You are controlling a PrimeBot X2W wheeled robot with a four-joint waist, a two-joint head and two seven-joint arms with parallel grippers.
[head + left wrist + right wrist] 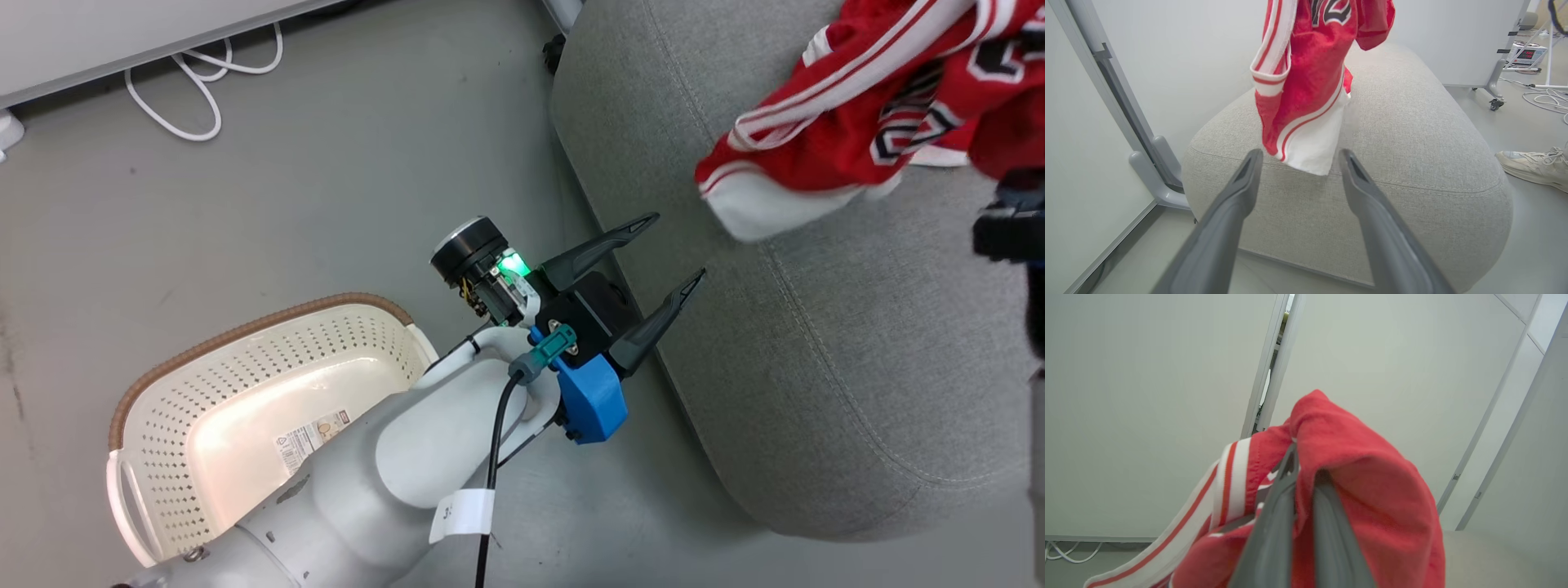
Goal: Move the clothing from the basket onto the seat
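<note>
Red clothing (882, 90) with white stripes and black-and-white lettering hangs over the grey seat (857, 343), its white hem just above the cushion. My right gripper (1306, 473) is shut on a bunched fold of the clothing (1363, 457). My left gripper (679, 245) is open and holds nothing, its fingers pointing at the seat's near edge. In the left wrist view the clothing (1310, 61) dangles just beyond my left gripper (1300, 157), above the seat (1412, 134). The basket (245, 331) stands on the floor at the lower left with only a sticker label showing inside.
A white cable (196, 82) loops on the grey floor by a white panel at the top left. A person's shoe (1535, 165) rests on the floor beside the seat. A wheeled stand (1494, 102) and a panel foot (1155, 171) flank the seat.
</note>
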